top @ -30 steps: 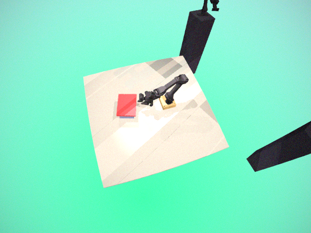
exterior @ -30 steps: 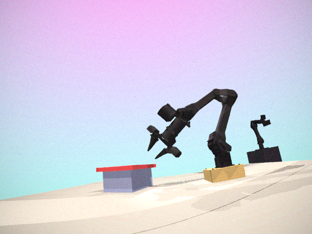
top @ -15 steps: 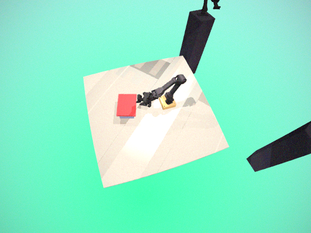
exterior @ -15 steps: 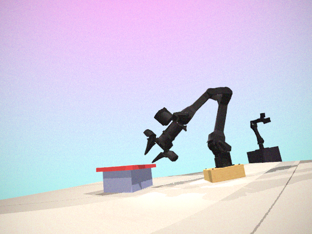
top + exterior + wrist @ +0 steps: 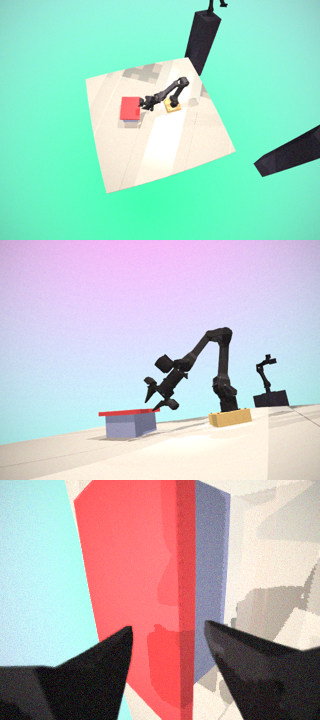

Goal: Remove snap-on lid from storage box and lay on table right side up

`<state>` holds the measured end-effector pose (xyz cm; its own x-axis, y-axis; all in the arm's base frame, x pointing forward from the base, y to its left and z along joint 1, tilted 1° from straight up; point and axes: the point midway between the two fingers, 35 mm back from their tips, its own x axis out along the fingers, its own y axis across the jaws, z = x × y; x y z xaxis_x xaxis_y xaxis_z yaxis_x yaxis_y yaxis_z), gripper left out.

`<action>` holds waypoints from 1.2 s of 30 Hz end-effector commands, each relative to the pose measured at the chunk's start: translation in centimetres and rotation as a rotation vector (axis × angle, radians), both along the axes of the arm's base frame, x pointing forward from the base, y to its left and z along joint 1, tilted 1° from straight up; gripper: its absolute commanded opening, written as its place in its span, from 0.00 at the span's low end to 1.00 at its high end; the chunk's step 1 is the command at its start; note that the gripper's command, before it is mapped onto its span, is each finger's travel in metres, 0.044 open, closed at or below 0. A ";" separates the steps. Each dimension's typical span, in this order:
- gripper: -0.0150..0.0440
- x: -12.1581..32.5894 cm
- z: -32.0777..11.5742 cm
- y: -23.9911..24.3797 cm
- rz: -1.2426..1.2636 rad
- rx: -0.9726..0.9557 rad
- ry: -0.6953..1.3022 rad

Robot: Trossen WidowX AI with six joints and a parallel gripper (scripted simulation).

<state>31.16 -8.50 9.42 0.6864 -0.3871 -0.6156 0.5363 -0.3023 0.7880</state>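
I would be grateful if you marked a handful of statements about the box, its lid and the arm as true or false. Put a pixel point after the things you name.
1. The red lid [image 5: 129, 108] [image 5: 121, 412] [image 5: 132, 570] is on the storage box [image 5: 131, 120] [image 5: 120, 426] [image 5: 209, 570]. True.
2. The jaws are shut on the lid. False: they stand open, with nothing gripped.
3. The arm's base stands on a yellow block [image 5: 169, 110] [image 5: 233, 418]. True.
4. The box's walls are green. False: they are blue.
5. The lid juts out past the box's walls. True.
6. The lid is narrower than the yellow block. False: it is wider.
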 end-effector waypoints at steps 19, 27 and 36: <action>0.58 1.3 -1.8 -1.0 0.003 -0.001 0.008; 0.49 1.3 -1.8 -1.0 0.003 -0.001 0.008; 0.26 1.3 -1.8 -1.0 0.003 -0.001 0.008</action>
